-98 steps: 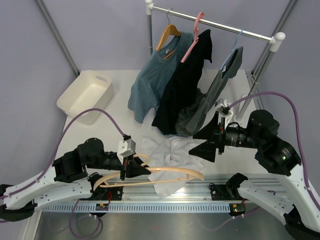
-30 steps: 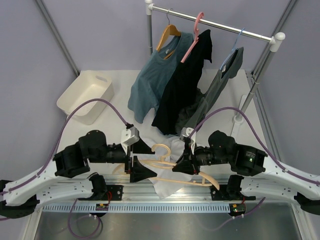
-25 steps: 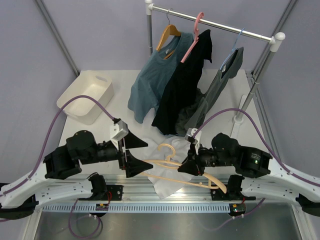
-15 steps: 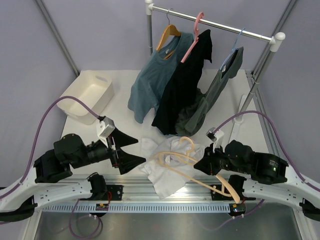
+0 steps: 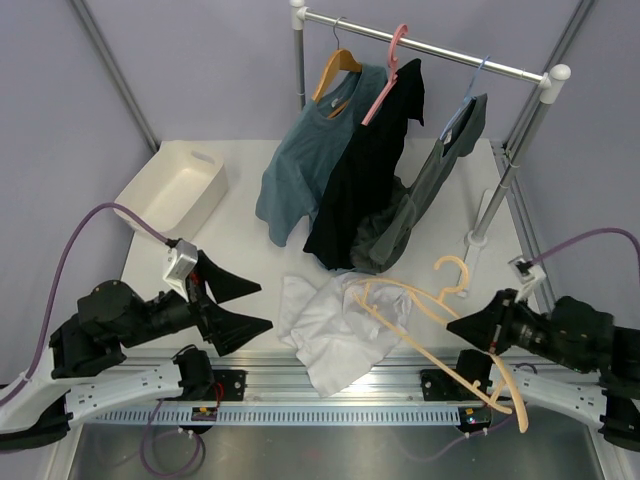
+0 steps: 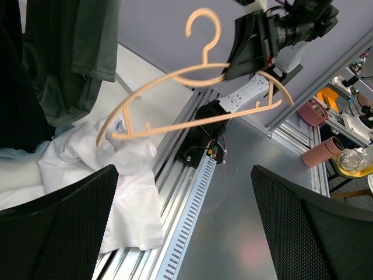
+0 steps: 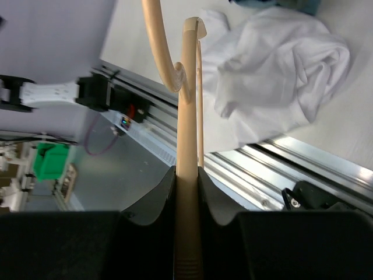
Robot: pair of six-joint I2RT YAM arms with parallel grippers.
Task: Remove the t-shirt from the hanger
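Plain lilac-grey walls [image 5: 200, 70], soft even light. White tabletop [image 5: 240, 225]; white rectangular plastic bin [image 5: 170, 192] at its far-left corner. Chrome garment rail on white uprights [image 5: 430, 47] spans the far-right corner. Slotted aluminium extrusion [image 5: 330, 412] along near edge, grey metal sheet [image 5: 330, 455] below it. Grey diagonal frame struts [image 5: 118, 75] on both sides.

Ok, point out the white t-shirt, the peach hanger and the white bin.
white t-shirt [image 5: 330, 335], top view, crumpled middle.
peach hanger [image 7: 187, 116], right wrist view, straight part of its arm.
white bin [image 5: 192, 205], top view, right side wall.
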